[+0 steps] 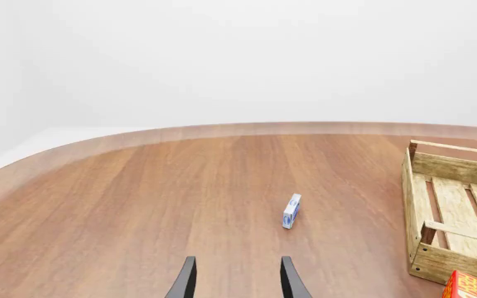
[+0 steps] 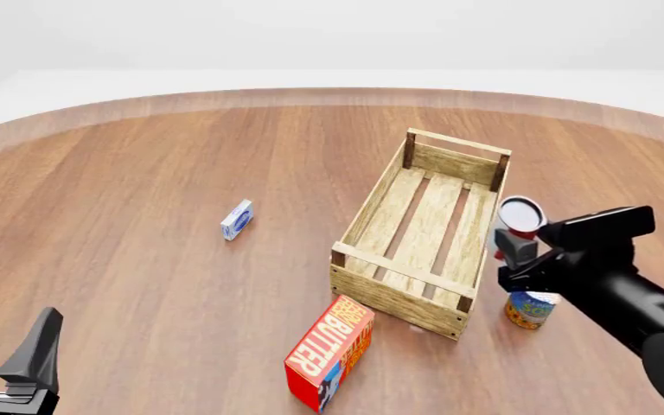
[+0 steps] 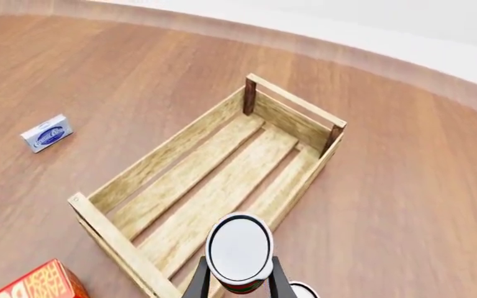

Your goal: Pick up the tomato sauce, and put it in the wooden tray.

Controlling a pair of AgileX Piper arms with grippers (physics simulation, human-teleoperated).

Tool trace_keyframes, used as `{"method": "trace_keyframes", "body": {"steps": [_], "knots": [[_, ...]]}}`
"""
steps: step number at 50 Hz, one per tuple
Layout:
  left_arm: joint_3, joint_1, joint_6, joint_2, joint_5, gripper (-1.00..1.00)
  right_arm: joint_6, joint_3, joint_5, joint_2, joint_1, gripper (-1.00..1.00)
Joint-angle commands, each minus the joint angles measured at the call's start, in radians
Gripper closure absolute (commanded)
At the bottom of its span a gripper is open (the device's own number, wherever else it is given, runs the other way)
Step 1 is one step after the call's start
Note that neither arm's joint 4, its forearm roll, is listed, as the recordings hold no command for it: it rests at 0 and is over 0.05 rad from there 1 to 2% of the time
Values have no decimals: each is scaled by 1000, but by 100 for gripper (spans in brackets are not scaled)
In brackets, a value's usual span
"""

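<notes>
Bench point(image 1: 139, 205) filled the left wrist view; the left gripper point(image 1: 236, 279) idled, jaws apart, empty. In the front view the right gripper point(image 2: 512, 246) held the tomato sauce point(image 2: 520, 216) lifted beside the wooden tray point(image 2: 361, 216)'s right rail, ready for placing. The right wrist view showed jaws closed on it above that rail.

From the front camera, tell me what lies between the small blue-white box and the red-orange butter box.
Only bare wooden tabletop separates the small blue-white box from the red-orange butter box, in the front view.
</notes>
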Motion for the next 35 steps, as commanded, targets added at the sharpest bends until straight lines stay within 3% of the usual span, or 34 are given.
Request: {"method": "trace_keyframes", "body": {"steps": [1,35], "knots": [[0,0,0,0,0,-100,7,-32,-21,43,7,100],[0,0,0,0,0,-100,1,-103,-119,209,26,100]]}}
